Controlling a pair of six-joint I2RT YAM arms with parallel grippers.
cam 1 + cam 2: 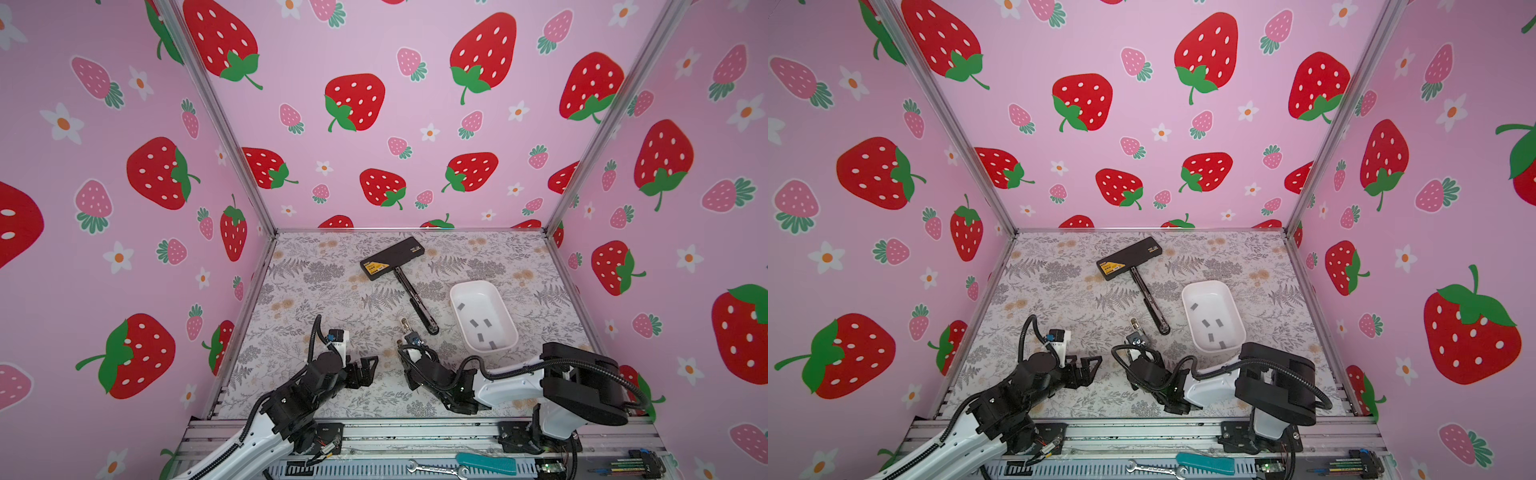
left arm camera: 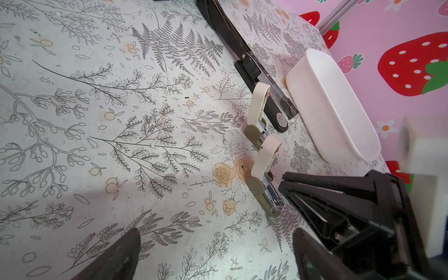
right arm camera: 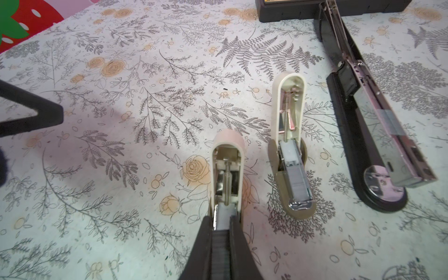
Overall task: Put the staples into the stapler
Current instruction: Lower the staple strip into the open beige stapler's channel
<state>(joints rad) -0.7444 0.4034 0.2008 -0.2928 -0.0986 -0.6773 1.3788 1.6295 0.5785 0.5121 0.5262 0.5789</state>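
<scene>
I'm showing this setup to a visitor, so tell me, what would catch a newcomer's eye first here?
The pink strawberry walls dominate both top views, around a floral table. On it lie a long black stapler, opened, and a white tray of grey staples. In the right wrist view the right gripper pinches a staple strip at an open cream stapler.

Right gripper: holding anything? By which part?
Yes. The right gripper is shut on a staple strip, pinched across its width by the long sides, at the open small stapler. Left gripper is open and empty.
</scene>
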